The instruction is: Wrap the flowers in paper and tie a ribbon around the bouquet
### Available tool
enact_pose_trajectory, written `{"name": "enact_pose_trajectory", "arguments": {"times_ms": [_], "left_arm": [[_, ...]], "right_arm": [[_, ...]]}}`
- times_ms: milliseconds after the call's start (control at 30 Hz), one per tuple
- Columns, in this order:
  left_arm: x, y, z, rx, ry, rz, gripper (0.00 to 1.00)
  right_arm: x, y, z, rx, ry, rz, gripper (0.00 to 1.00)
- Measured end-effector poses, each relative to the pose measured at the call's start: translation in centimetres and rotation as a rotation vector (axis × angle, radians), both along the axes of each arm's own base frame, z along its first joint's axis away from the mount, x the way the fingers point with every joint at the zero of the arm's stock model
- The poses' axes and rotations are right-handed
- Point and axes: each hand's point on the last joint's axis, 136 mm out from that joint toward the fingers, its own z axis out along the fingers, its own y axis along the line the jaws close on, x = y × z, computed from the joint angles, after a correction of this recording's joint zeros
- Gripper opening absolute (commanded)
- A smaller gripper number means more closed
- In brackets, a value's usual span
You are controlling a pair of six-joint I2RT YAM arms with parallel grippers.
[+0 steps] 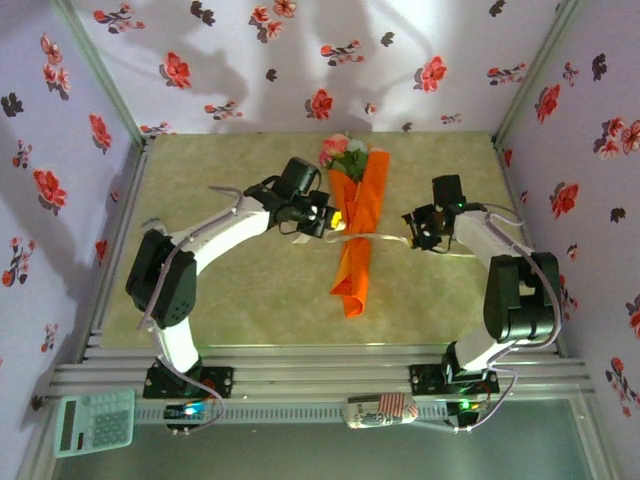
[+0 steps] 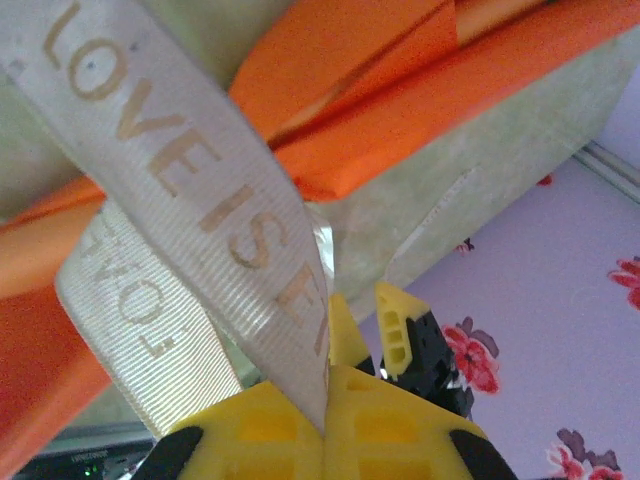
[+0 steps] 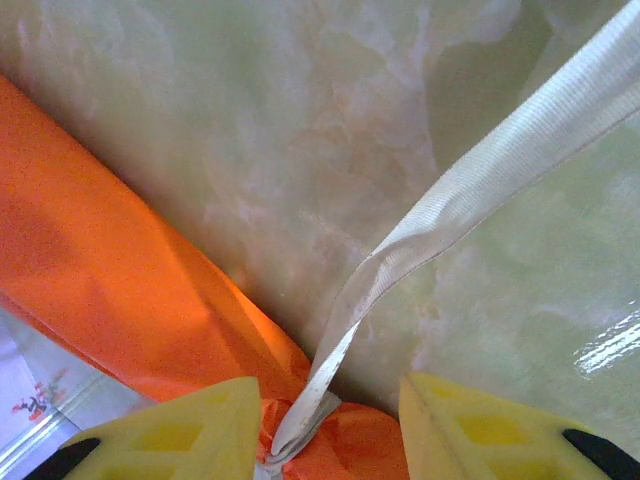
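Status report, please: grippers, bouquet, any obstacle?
Left gripper shut on ribbon. Right gripper open, ribbon passing between. Bouquet on table, ribbon around it. Nothing blocking.

robot test cell, lab rig, not a home: green marbled tabletop point(image 1: 250, 300) boxed on three sides by wallpaper panels point(image 1: 300, 60) (red and dark blooms on lilac), aluminium rails point(image 1: 320, 372) at the near edge carrying bolted arm bases point(image 1: 188, 378), calculator point(image 1: 93, 422) on the ledge below.

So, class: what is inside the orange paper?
The flowers: pink and cream blooms and green leaves show at the paper cone's far end; their stems are covered.
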Motion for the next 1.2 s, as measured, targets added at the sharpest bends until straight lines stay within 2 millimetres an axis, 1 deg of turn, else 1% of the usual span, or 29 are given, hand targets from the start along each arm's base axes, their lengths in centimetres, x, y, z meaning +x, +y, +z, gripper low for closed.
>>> {"name": "enact_pose_trajectory", "arguments": {"times_ms": [67, 167, 300, 367, 433, 533, 600, 667, 767, 833, 967, 1067, 1200], "left_arm": [[-0.5, -0.9, 0.5, -0.013, -0.001, -0.01, 0.0], [-0.8, -2.4, 1.7, -0.028, -0.016, -0.031, 0.0], [-0.6, -4.4, 3.9, -0.044, -0.051, -0.059, 0.0], [-0.4, -5.4, 4.8, -0.054, -0.069, -0.071, 0.0], [-0.5, -6.0, 5.1, -0.059, -0.075, -0.081, 0.0], [-0.8, -6.4, 4.6, -0.054, -0.069, -0.089, 0.0], [-0.8, -6.6, 4.2, -0.054, -0.068, -0.092, 0.0], [-0.5, -6.8, 4.0, -0.059, -0.073, -0.093, 0.0], [-0.4, -7.3, 3.8, -0.074, -0.075, -0.107, 0.0], [-0.5, -7.5, 3.5, -0.079, -0.079, -0.121, 0.0], [-0.6, -7.2, 2.6, -0.066, -0.088, -0.158, 0.0], [-0.6, -6.8, 2.2, -0.053, -0.105, -0.186, 0.0], [-0.1, -6.4, 2.1, -0.046, -0.127, -0.207, 0.0]], "right_arm": [[-0.1, -0.4, 0.0, -0.001, 0.0, 0.01, 0.42], [-0.2, -1.5, -0.1, -0.012, 0.002, 0.01, 0.42], [-0.5, -4.3, 0.7, -0.042, -0.006, -0.008, 0.42], [-0.3, -6.1, 1.5, -0.068, -0.015, -0.015, 0.42], [0.0, -8.1, 2.3, -0.104, -0.024, -0.02, 0.42], [0.7, -11.5, 3.5, -0.172, -0.038, -0.031, 0.42], [1.0, -13.6, 3.7, -0.211, -0.028, -0.038, 0.42], [1.1, -15.5, 3.1, -0.252, 0.008, -0.041, 0.43], [0.9, -18.0, 1.8, -0.304, 0.074, -0.041, 0.44], [0.9, -19.1, 0.9, -0.32, 0.116, -0.032, 0.44], [2.1, -20.2, -0.6, -0.343, 0.166, 0.017, 0.45], [2.5, -20.9, -1.4, -0.382, 0.204, 0.06, 0.48], [1.6, -21.0, -2.4, -0.407, 0.262, 0.116, 0.5]]}}
